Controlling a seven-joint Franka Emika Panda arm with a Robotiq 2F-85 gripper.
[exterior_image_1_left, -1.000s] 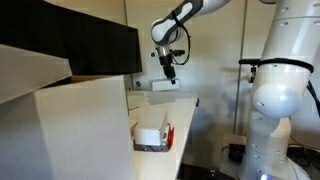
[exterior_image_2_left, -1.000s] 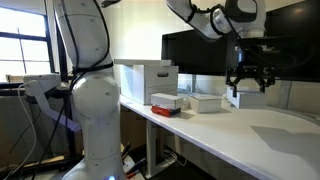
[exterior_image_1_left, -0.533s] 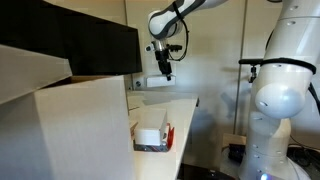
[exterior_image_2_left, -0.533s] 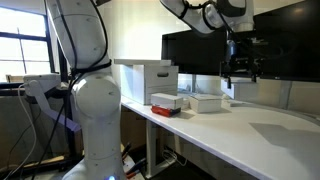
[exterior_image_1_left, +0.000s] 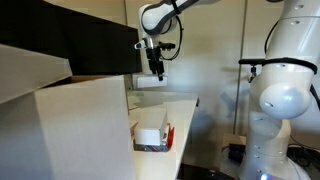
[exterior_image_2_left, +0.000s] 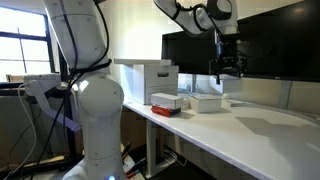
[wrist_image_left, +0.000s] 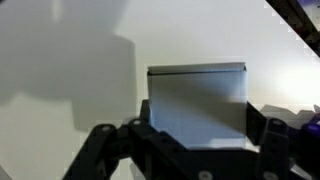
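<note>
moved: your gripper (exterior_image_2_left: 229, 72) has risen off the table (exterior_image_2_left: 280, 140) and swung toward the monitor (exterior_image_2_left: 190, 52)
jaws: wide open, the white box held between them
white box (exterior_image_2_left: 205, 102): held in your gripper, up off the table
red-rimmed tray (exterior_image_2_left: 165, 104): on the table

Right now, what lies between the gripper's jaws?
The flat white box. In an exterior view the gripper holds the flat white box in the air; the wrist view shows it between the jaws.
</note>
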